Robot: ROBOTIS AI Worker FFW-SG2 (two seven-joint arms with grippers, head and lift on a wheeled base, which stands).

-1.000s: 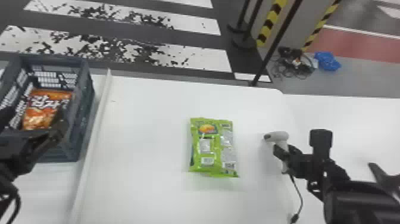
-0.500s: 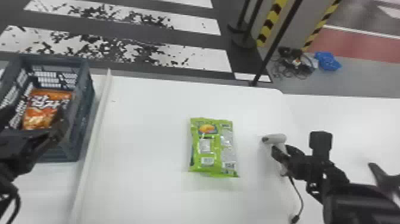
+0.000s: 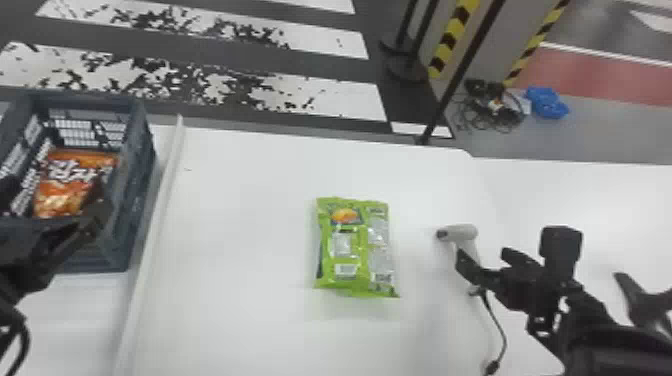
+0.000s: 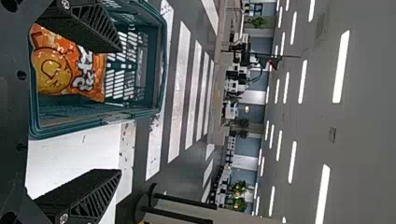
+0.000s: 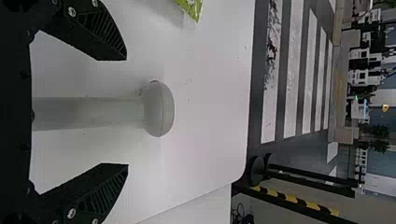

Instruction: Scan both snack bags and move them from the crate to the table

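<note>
The green snack bag (image 3: 356, 247) lies flat on the white table (image 3: 240, 240), its corner (image 5: 192, 8) also showing in the right wrist view. An orange snack bag (image 3: 70, 187), seen too as an orange bag (image 4: 70, 65) in the left wrist view, rests inside the dark crate (image 3: 139, 165). My left gripper (image 3: 97, 222) is over the crate's near right side; in its wrist view the gripper (image 4: 120, 111) is open and empty. My right gripper (image 3: 482, 257) is beside the white scanner (image 3: 462, 232). Seen from the wrist, the gripper (image 5: 127, 112) is open around the scanner's handle (image 5: 88, 113).
A raised white strip (image 3: 155, 225) runs between the crate and the green bag. The scanner's cable (image 3: 495, 320) trails toward the near edge. Beyond the far table edge stand dark posts (image 3: 462, 75), with cables and a blue bundle (image 3: 547, 102) on the floor.
The scanner's head has shifted slightly left and its handle's lean differs, while my right gripper has moved a little right. My left arm and both bags look unmoved.
</note>
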